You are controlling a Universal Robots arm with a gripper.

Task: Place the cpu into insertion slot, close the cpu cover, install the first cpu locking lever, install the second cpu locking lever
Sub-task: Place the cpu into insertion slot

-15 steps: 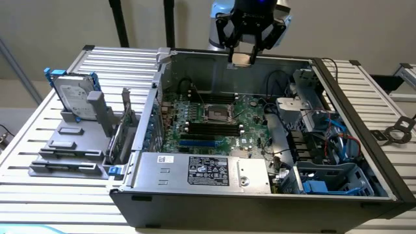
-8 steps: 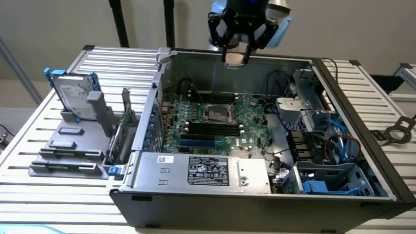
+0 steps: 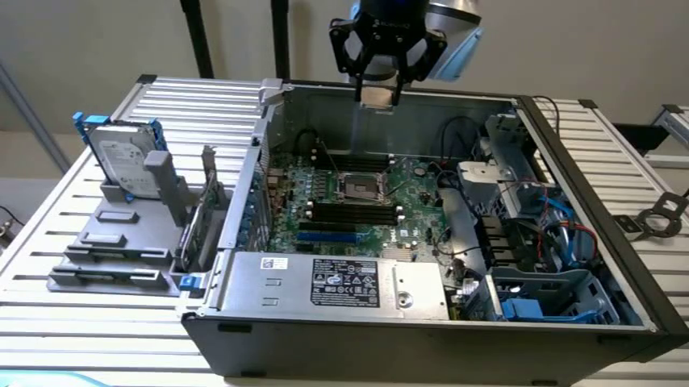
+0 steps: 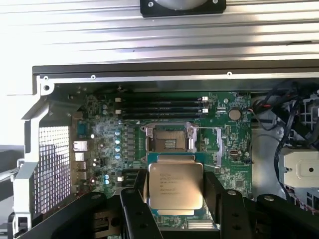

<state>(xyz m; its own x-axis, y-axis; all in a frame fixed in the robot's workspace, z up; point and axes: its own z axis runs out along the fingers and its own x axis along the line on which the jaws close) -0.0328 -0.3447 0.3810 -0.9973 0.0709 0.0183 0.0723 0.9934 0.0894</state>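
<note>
Pinching the cpu [image 4: 175, 185] by two sides, your gripper [image 4: 177, 199] hangs high over the insertion slot [image 4: 169, 138]; hold it level (edges parallel to the slot).

cpu [image 3: 379, 95] — well above insertion slot [image 3: 361, 185]

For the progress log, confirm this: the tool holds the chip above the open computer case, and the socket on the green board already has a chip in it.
Wrong on the socket: the wrist view shows it empty. The tool holds the chip above the open computer case, as you said.
</note>
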